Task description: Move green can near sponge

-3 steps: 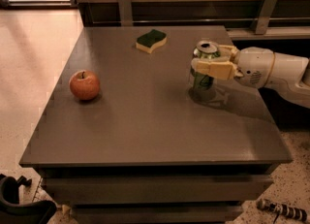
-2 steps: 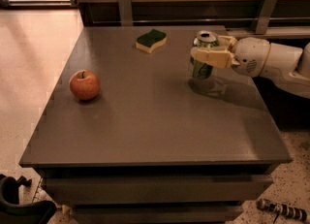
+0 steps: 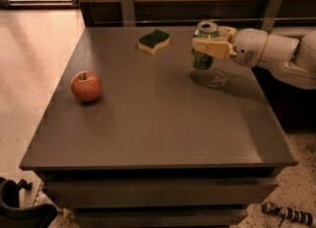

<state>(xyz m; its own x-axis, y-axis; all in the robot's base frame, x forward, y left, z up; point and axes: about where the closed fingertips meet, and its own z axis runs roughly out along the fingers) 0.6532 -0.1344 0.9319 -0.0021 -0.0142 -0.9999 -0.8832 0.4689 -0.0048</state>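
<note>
Green can (image 3: pixel 202 62) in pincer (image 3: pixel 211 43) above grey table (image 3: pixel 163 128).

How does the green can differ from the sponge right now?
The green can stands upright and tall; the sponge lies flat and low. The can is clamped in the gripper at the table's far right, seemingly lifted above its shadow; the sponge rests free on the table. Both show dark green.

Dim warm light, floor (image 3: pixel 29 49) glare upper left, soft shadow beneath the end effector (image 3: pixel 207 43) upper right.
</note>
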